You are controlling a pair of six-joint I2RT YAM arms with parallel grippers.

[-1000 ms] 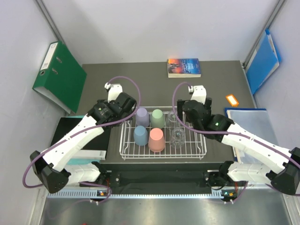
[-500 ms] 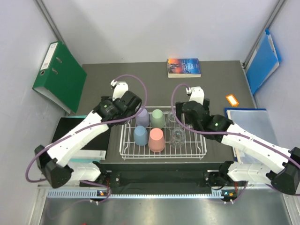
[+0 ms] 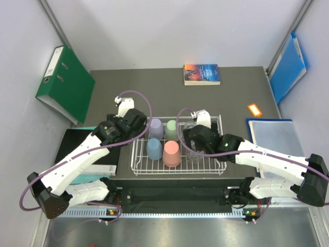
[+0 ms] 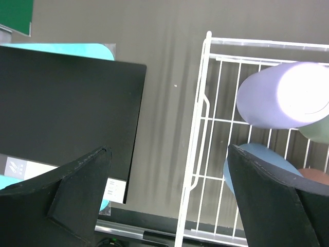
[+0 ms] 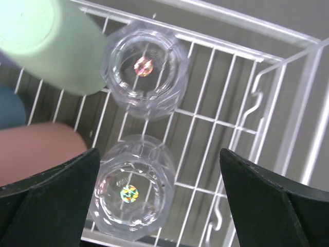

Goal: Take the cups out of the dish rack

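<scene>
You get even, bright overhead light — soft shadows only. Glare whites out the lavender cup; sage green cup is blurred.

We are counting six cups in one dish rack. We are finding four plastic tumblers: one lavender tumbler and one light blue tumbler just beside the left pincer, plus one sage green tumbler and one salmon pink tumbler beside the right pincer. We are seeing two clear glass cups beneath that right pincer. Well apart from both, we are counting one green binder, one book, two blue folders and one orange tag.
</scene>
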